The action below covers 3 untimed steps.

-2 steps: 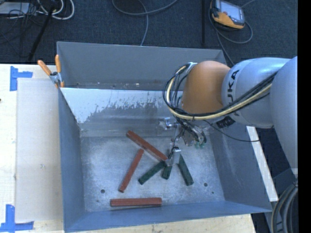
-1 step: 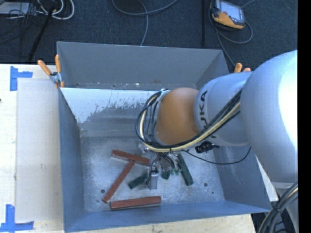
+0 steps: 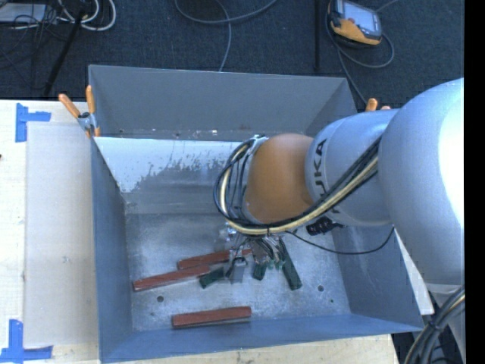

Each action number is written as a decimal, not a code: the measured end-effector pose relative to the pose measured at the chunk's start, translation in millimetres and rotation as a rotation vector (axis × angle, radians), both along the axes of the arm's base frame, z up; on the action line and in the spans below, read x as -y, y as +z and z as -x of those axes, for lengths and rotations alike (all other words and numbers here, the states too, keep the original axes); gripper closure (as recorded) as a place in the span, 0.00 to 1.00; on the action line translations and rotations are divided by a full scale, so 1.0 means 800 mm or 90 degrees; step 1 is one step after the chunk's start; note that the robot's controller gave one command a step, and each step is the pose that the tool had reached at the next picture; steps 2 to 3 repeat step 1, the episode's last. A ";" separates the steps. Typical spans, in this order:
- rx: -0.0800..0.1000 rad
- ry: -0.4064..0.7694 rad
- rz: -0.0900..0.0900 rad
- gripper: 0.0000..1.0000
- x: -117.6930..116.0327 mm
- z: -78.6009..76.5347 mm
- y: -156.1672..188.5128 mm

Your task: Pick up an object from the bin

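Probably positioning for a grasp: claw (image 3: 244, 262) low at lower centre of frame, at the right end of a brown bar (image 3: 201, 262), among dark green pieces (image 3: 292, 277) on the bin (image 3: 151, 203) floor. Impossible to tell whether open or closed. Next: close on one piece, lift clear.

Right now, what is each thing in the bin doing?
Gripper: low in the bin, over the small heap in the middle.
Long stick: brown, lying flat, left of the gripper.
Short stick: brown, lying flat, right end by the gripper.
Front stick: brown, lying flat, alone near the front wall.
Green pieces: dark, lying loose beside the gripper.
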State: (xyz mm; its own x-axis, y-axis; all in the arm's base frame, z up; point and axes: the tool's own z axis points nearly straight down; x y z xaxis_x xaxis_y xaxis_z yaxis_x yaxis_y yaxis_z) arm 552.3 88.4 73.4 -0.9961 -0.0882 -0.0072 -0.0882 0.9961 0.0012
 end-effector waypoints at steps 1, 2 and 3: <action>0.000 0.005 0.001 1.00 0.029 0.020 0.166; 0.000 0.005 0.001 1.00 0.029 0.020 0.166; 0.000 0.005 0.001 1.00 0.029 0.020 0.166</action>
